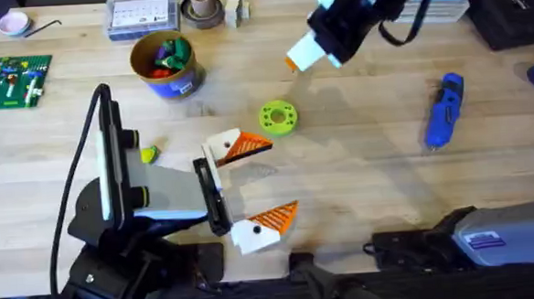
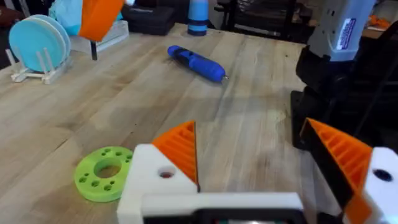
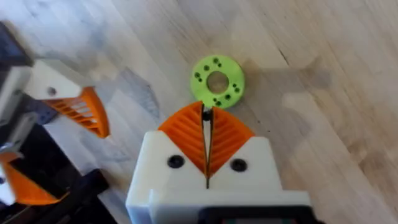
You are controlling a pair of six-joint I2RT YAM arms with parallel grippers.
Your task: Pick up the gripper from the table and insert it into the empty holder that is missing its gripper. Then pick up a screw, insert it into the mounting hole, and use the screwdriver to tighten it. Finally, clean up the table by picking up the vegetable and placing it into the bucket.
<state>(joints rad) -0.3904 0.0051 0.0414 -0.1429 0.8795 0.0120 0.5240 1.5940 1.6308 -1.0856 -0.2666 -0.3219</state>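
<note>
My right gripper (image 1: 292, 61) hangs raised above the back middle of the table, shut on a small dark screw (image 3: 206, 114) pinched at the tips of its orange pads. My left gripper (image 1: 267, 179) lies low and open wide, and each white finger carries an orange ribbed wedge. A mounting hole shows in one finger (image 2: 165, 174). The once-loose gripper is in its holder on the left arm. The blue screwdriver (image 1: 444, 111) lies at the right. The yellow-green vegetable (image 1: 148, 155) rests by the left arm. The bucket (image 1: 164, 63) stands behind it with toy pieces inside.
A bright green ring disc (image 1: 277, 117) lies between the two grippers. Along the back edge stand a screw box (image 1: 141, 14) and a wooden cup (image 1: 203, 6). A green board (image 1: 12, 80) lies far left. Bare wood stretches between the disc and the screwdriver.
</note>
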